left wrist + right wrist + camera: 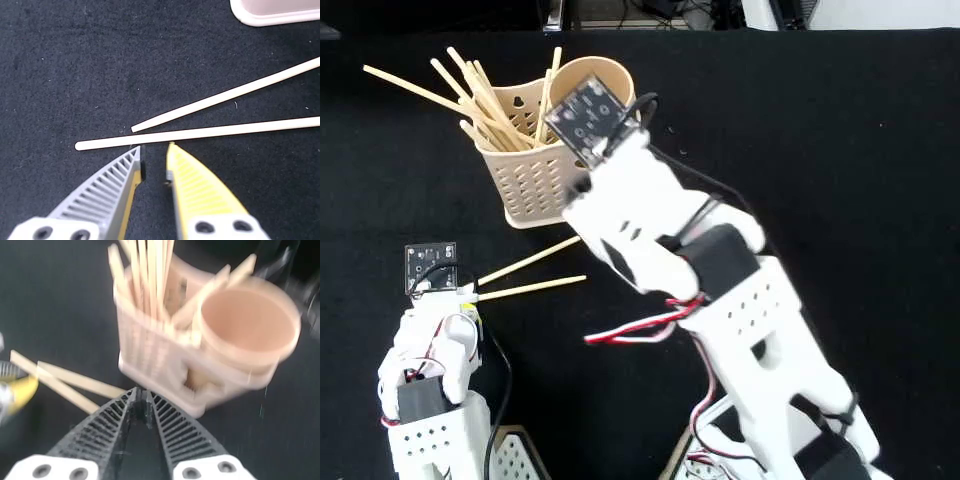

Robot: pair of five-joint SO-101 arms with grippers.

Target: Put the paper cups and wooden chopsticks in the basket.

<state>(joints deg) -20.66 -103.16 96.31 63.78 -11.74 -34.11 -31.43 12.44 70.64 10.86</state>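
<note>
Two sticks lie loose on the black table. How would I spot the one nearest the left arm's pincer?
Find the beige basket on the table; two chopsticks lie loose in front of it. Yours is the chopstick farther from the basket, almost level, just off the tips of the left pincer; its neighbour slants toward the basket.

No text, label, brand, number or sign is legible in any view. In the high view, the upper circuit board (pixel 588 118) at upper centre and the lower circuit board (pixel 430 266) at lower left carry small pale marks, too small to read.
</note>
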